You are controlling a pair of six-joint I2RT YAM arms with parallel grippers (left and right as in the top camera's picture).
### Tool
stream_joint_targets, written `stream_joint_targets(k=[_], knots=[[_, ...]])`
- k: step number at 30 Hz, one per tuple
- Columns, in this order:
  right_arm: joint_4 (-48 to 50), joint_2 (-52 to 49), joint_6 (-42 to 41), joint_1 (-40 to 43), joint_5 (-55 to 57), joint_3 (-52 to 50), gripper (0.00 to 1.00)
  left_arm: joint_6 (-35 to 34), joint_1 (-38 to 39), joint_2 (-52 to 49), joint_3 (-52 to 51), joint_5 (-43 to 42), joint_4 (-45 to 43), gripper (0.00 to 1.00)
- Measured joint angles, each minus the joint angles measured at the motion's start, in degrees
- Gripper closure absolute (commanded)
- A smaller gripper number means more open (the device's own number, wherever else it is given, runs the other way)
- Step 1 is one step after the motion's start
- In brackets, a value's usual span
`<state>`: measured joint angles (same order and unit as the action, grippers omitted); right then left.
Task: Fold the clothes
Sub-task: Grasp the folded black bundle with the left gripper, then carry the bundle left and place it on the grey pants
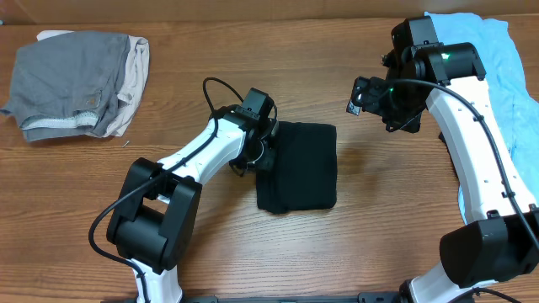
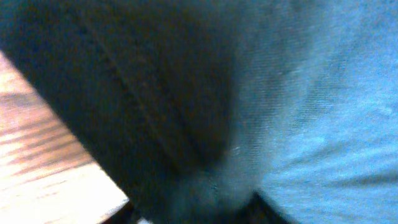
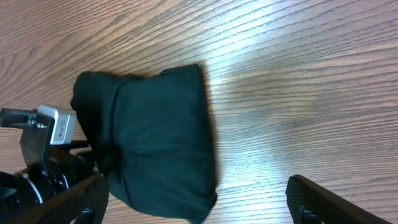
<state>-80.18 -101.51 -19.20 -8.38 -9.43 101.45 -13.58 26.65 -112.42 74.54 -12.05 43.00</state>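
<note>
Fabric fills almost the whole left wrist view, dark and blurred, with a sliver of the brown wood-grain table [image 2: 43,168] at the lower left. From overhead, that fabric is the black garment [image 1: 296,168], folded into a compact rectangle and lying near the middle of the table. The left gripper [image 1: 263,153] sits at the garment's left edge, touching it. Its fingers are hidden against the cloth, so I cannot tell whether they are apart or pinched on it (the wrist camera is too close to help). The right gripper [image 1: 366,97] hangs off to the garment's right, apart from it. Its two dark fingers [image 3: 336,202] stand wide apart at the bottom corners of the right wrist view, holding nothing. A rumpled grey heap of clothes [image 1: 72,80], with a beige piece [image 1: 139,63] beside it, lies at the far-left corner. A crumpled light-blue cloth [image 1: 514,76] lies at the far-right edge, partly under the right arm.
</note>
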Motion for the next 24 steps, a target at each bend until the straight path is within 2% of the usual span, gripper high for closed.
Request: stream_joint_targets(k=[1, 2, 13, 17, 24], knots=[[0.0, 0.0, -0.02, 0.0, 0.0, 0.0, 0.06, -0.02, 0.0, 0.0, 0.0, 0.15, -0.44, 0.93], [0.0, 0.0, -0.04, 0.0, 0.0, 0.0, 0.06, 0.0, 0.0, 0.0, 0.0, 0.28, -0.83, 0.96], [-0.02, 0.0, 0.0, 0.0, 0.85, 0.0, 0.06, 0.2, -0.13, 0.0, 0.04, 0.74, -1.53, 0.96], [-0.02, 0.0, -0.04, 0.0, 1.01, 0.0, 0.06, 0.2, -1.2, 0.0, 1.95, 0.79, 2.8, 0.96], [-0.02, 0.0, -0.04, 0.0, 1.53, 0.0, 0.05, 0.24, -3.96, 0.0, 11.54, 1.22, 11.98, 0.96]])
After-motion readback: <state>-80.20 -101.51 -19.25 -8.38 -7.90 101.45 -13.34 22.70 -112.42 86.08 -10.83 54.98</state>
